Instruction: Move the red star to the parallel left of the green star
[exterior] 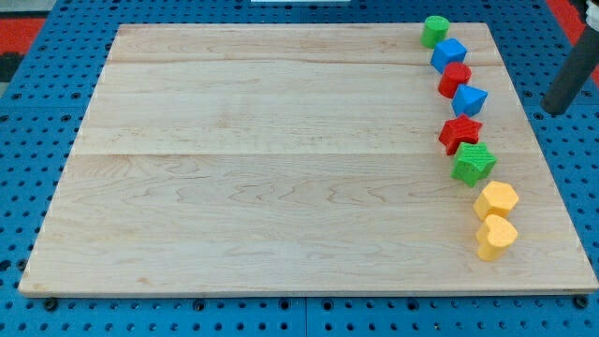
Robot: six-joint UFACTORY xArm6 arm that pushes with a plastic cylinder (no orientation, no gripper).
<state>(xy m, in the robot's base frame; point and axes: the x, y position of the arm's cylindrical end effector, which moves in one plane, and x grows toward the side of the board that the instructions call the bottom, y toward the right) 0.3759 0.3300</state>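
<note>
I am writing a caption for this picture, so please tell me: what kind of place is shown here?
Probably a robotics lab workbench. A pale wooden board lies on a blue perforated table, small coloured blocks such as the red star and green star sit in a line, and a dark rod enters at the view's right.

- The rod [573,77] is a straight, smooth cylinder, dark grey to near black.
- A faint lighter sheen runs along its length.
- No cables, screws or markings can be made out on it.
- My tip is in plain sight, beyond the board's right edge.
</note>
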